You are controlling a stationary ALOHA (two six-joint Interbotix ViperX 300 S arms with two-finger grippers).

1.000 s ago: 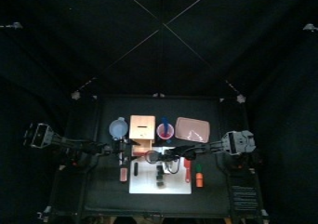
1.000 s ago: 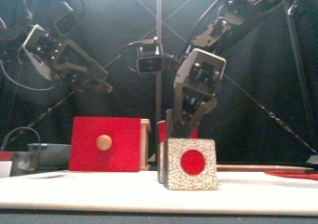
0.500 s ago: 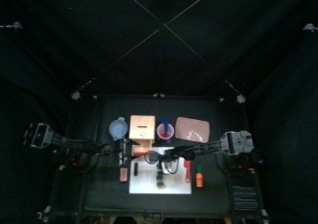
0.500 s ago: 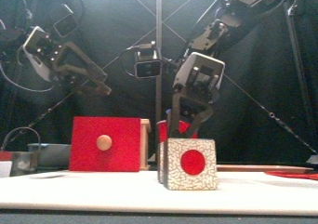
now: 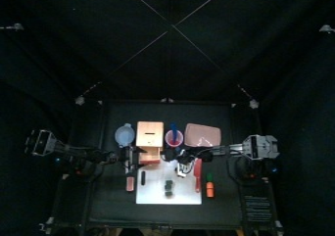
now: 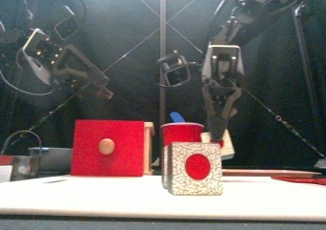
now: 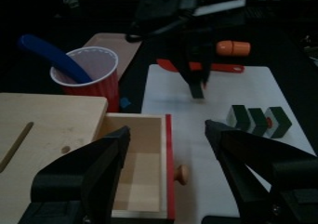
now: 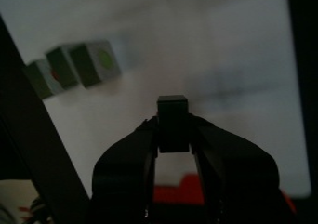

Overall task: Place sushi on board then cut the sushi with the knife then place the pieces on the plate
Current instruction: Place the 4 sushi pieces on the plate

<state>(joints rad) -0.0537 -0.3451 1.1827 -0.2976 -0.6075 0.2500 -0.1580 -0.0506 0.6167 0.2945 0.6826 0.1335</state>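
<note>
This is a robotics lab booth: black curtains [image 5: 167, 44] close round a small black table [image 5: 105, 209], with a black left arm [image 5: 81, 154] reaching in from nine o'clock and a black right arm [image 5: 238, 150] from three. On it sit playthings: a white cutting board [image 5: 155, 193] at six o'clock and a pale wooden box with a red drawer front [image 6: 109, 148].

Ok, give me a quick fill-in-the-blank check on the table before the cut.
The sushi roll sits on the ____ board.
The right gripper is ____ on a piece of the sushi roll.
The knife in the red cup is ____.
The drawer of the wooden box stands ____.
Missing: white; shut; blue; open.
</note>
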